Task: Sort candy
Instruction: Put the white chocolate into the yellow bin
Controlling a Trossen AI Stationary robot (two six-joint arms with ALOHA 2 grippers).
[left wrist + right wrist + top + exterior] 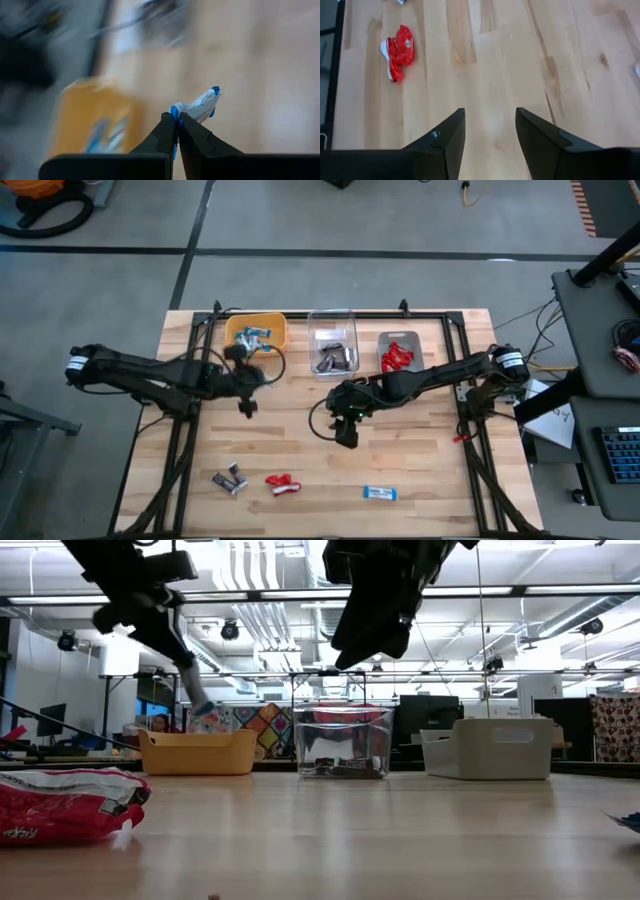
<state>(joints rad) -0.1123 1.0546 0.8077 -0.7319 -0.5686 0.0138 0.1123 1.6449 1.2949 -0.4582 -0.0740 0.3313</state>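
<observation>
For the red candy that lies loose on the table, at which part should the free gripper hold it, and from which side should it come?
Probably from straight above, closing across the middle of the red candy. It lies flat on the wooden table with its crumpled ends spread, so no side offers an edge. The open right gripper hovers over bare wood and holds nothing.

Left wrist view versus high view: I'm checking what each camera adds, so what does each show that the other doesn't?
Only the left wrist view shows the left gripper's dark fingers shut on a crumpled blue-and-white wrapped candy.

Only the high view shows the grey bin, right gripper open over bare wood, and loose candies near the table's front edge.

Both show the yellow plastic bin holding blue-and-white candy.
</observation>
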